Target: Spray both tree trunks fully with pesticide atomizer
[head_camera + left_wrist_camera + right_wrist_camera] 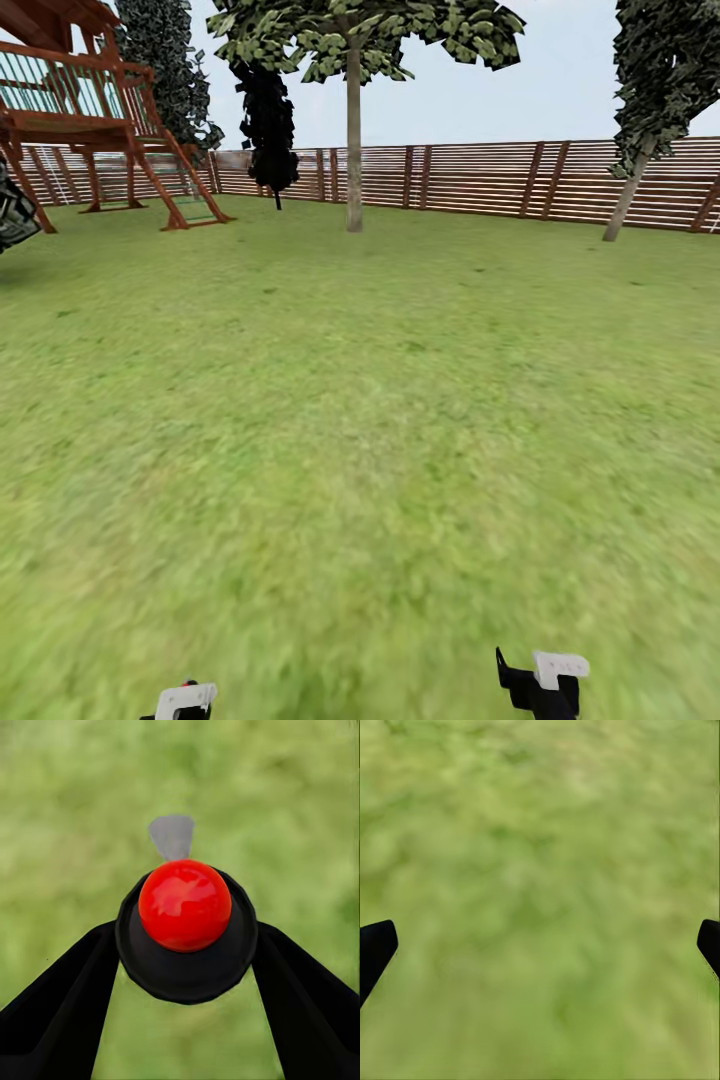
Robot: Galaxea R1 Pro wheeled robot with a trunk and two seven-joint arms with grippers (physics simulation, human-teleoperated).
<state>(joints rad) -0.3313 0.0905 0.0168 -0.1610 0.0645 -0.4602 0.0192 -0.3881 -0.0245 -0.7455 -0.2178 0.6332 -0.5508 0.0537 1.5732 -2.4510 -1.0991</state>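
My left end effector [184, 967] gripped the black, red-domed pesticide atomizer [185, 916], my right end effector [540, 945] spread wide, and the upright pale grey-beige tree trunk [354, 140] stood far ahead, slightly left.

Even daylight; blurred grass [360, 480]

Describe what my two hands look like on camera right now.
In the head view, the left hand and right hand each show a white block on black parts. In the wrist views, the fingers are plain matte black, tapered, without visible cables or markings.
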